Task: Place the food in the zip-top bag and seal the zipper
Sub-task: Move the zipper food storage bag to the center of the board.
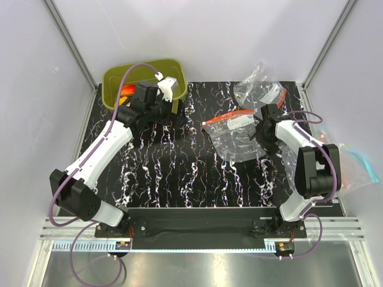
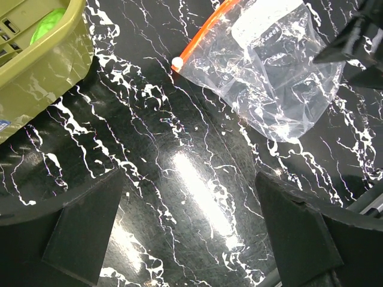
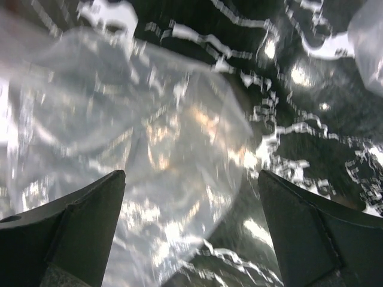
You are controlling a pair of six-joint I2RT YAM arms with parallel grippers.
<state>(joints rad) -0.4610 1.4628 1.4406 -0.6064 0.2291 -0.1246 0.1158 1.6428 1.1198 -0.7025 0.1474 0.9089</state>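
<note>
The zip-top bag (image 1: 236, 139) lies flat mid-table, its red zipper (image 1: 227, 116) along the far edge. In the left wrist view the bag (image 2: 275, 72) and zipper (image 2: 200, 39) are at the upper right. An orange piece (image 1: 125, 91) shows in the olive basket, and a green leafy piece (image 2: 48, 24) shows in the left wrist view. A red piece also shows in the basket. My left gripper (image 1: 172, 115) is open and empty over bare table (image 2: 191, 233), just right of the basket. My right gripper (image 1: 262, 133) is open and empty above the bag's right edge (image 3: 191, 227). The clear plastic (image 3: 119, 137) lies under it.
The olive-green basket (image 1: 111, 81) stands at the far left corner, its wall near my left fingers (image 2: 42, 72). Another clear bag (image 1: 257, 89) lies at the far right. A bag with a light-blue strip (image 1: 358, 162) lies off the mat's right edge.
</note>
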